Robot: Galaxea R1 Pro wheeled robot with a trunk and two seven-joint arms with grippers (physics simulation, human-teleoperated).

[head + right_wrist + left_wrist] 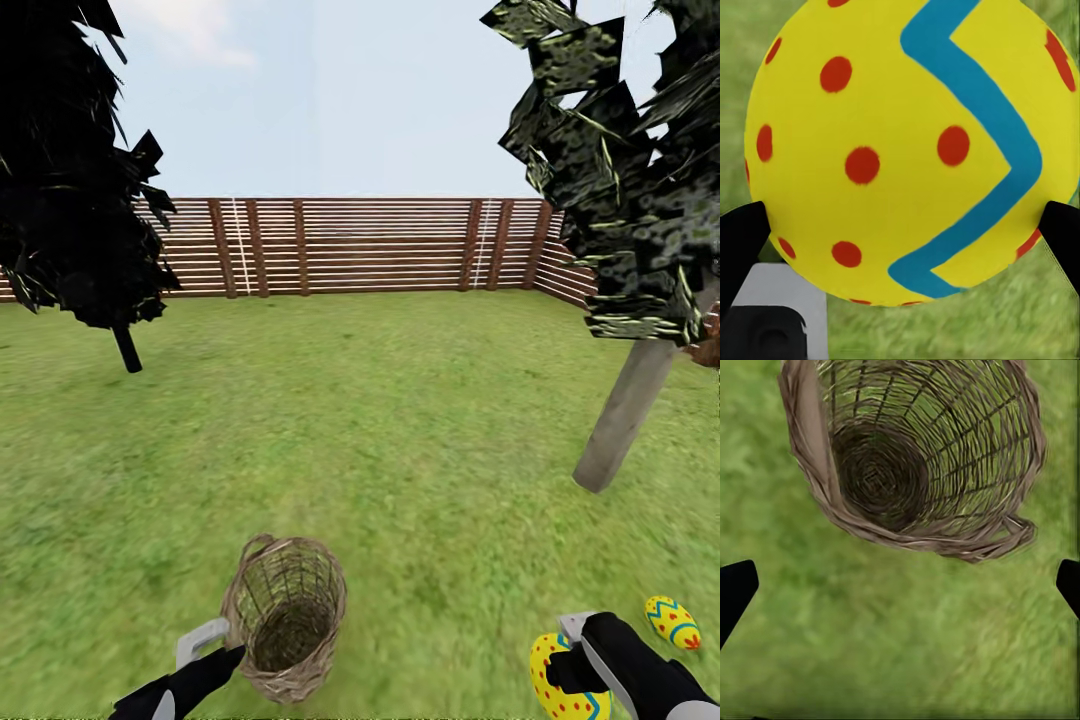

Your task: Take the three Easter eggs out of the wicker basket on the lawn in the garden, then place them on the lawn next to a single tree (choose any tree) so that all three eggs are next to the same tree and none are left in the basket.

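The wicker basket (pixel 300 685) stands on the lawn (pixel 400 450) near me, tipped toward the camera. Its woven inside (pixel 881 472) holds no egg where I can see into it. My left gripper (pixel 210 650) hangs open just left of the basket, its fingertips wide apart over grass (pixel 900 585). My right gripper (pixel 575 650) is shut on a yellow Easter egg (pixel 555 690) with red spots and a blue zigzag (pixel 907 150). Another Easter egg (pixel 672 620) lies on the grass to the right of that gripper.
A tree with a pale grey-tan trunk (pixel 625 410), slanting in this view, rises at the right beyond the lying egg. An all-black tree (pixel 125 345) stands far left. A brown slat fence (pixel 360 245) closes the back of the garden.
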